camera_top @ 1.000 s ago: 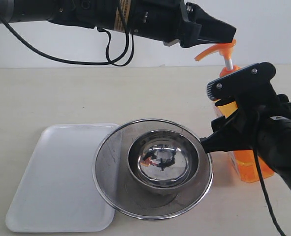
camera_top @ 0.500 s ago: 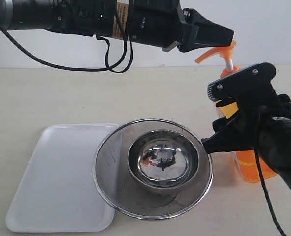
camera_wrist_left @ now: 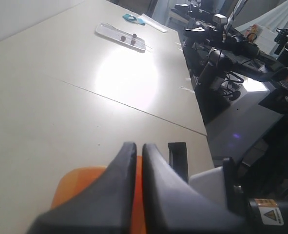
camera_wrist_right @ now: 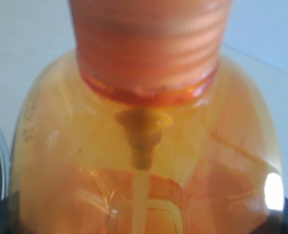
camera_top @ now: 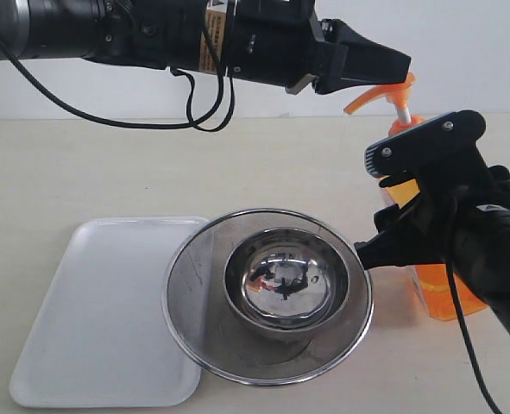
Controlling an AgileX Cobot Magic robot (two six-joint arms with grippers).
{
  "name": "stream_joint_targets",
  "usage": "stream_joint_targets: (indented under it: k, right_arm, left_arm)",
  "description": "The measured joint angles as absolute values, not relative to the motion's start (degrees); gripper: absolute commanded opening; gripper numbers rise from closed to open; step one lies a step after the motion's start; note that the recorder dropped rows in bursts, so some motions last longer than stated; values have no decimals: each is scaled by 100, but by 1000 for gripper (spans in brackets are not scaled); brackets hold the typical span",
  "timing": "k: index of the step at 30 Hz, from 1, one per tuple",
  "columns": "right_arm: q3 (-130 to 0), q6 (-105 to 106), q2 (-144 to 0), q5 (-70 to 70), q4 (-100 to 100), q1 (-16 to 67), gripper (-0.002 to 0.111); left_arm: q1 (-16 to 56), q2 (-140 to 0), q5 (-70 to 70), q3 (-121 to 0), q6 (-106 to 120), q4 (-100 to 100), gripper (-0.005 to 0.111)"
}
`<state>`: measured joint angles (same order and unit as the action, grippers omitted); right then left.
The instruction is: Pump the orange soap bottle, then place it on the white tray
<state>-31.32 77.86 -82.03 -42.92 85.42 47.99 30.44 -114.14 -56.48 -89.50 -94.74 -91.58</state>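
Note:
The orange soap bottle (camera_top: 442,289) is held tilted at the right of the table, its pump head (camera_top: 380,93) raised on a white stem. My right gripper (camera_top: 406,194) is shut on the bottle's upper body, one dark finger on each side. In the right wrist view the bottle (camera_wrist_right: 144,146) fills the frame. My left gripper (camera_top: 403,62) reaches across from the left, shut with only a thin slit between its fingers. It sits right over the pump head (camera_wrist_left: 75,184), and I cannot tell whether it touches. The white tray (camera_top: 99,319) lies flat at the front left.
A round steel mesh strainer (camera_top: 194,276) holding a steel bowl (camera_top: 287,285) stands between the tray and the bottle, overlapping the tray's right edge. The left arm and its black cables (camera_top: 203,95) span the back of the table.
My left gripper has come down slightly onto the pump head, and the nozzle has dipped a little. The bottle and right gripper have barely shifted to the right.

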Motion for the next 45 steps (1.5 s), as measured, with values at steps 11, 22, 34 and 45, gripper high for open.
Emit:
stream_joint_targets:
  k: [11,22,34,45]
  right_arm:
    - [-3132,7786,-8203,-4292,8542,4799,0]
    - [-3132,7774,-8203,-4304,8542,4799,0]
    - [-3132,7774,-8203,-4304,8542,4799,0]
    - [-3132,7753,-8203,-4304,8542,4799,0]
  left_arm:
    - [3044,-11454,-5670,-8950,-9474,-9143,5]
    - [3044,-11467,-5692,-8915,-9474,-9059,5]
    - [3044,-11467,-5692,-8915,-9474,-9059,5]
    - [3044,-11467,-5692,-8915,-9474,-9059,5]
